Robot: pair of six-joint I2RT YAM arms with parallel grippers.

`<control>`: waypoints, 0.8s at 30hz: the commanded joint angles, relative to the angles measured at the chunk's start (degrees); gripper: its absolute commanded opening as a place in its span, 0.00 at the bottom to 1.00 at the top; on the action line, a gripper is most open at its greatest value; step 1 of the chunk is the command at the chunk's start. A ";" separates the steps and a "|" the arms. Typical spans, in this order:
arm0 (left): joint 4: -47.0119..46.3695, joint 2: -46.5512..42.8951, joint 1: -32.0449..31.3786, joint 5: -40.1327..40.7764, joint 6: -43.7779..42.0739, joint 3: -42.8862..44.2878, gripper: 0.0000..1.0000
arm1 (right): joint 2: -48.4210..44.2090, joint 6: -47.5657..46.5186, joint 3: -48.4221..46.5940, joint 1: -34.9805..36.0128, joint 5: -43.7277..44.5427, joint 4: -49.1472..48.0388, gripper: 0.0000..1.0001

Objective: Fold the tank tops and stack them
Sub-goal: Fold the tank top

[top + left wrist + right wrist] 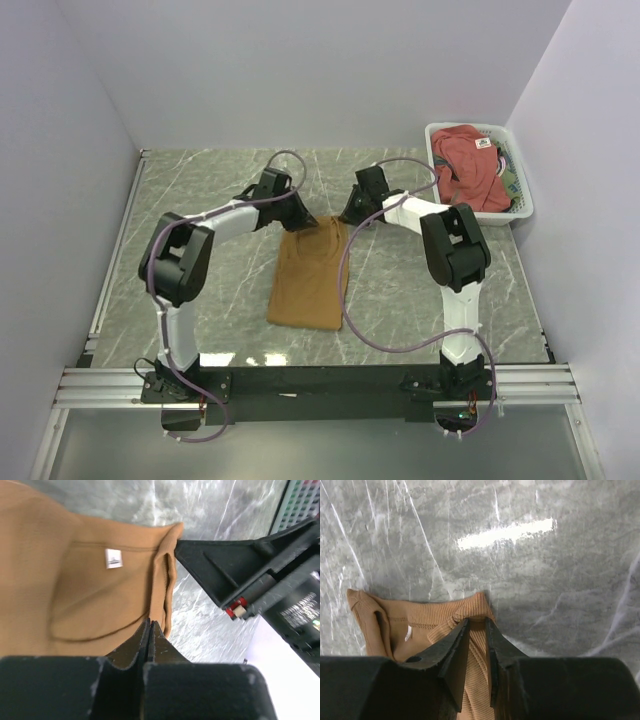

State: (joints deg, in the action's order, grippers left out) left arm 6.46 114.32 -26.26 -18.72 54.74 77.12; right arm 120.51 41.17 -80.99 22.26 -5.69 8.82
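The tan-brown tank top (308,280) lies partly folded, lengthwise, on the marble table, its top edge raised between my two grippers. My left gripper (303,222) is near the middle of its top edge. In the left wrist view it (150,622) is shut, pinching the cloth (75,590) by the strap. My right gripper (348,215) is at the top right corner. In the right wrist view it (476,621) is slightly open around the ribbed strap (475,607). The rust-red tank top (470,160) lies crumpled in the basket.
The white mesh basket (528,200) stands at the back right corner against the right wall. White walls enclose the table on the left, back and right. The right gripper's body (235,575) shows close beside the left one in the left wrist view.
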 commanded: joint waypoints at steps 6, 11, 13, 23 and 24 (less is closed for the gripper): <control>2.15 -5.52 5.08 6.15 -1.48 -1.98 0.04 | 2.45 -2.67 -4.17 0.42 2.97 5.50 0.28; 3.38 -0.08 6.22 5.80 -1.92 1.18 0.02 | 3.24 -4.07 -8.02 0.24 7.17 9.37 0.29; 3.82 1.60 6.48 6.06 -1.66 2.24 0.02 | 3.94 -4.95 -10.32 0.06 7.80 11.92 0.29; 8.65 11.88 7.98 8.79 -2.36 15.14 0.02 | 11.14 -6.71 -23.68 -0.46 8.33 18.33 0.30; 9.01 12.58 8.07 8.79 -2.53 16.29 0.02 | 11.76 -6.80 -24.82 -0.46 8.42 19.47 0.30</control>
State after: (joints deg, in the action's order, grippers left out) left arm 14.06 124.75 -19.09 -11.75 53.67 88.71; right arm 130.37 35.86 -101.38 22.44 0.86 25.04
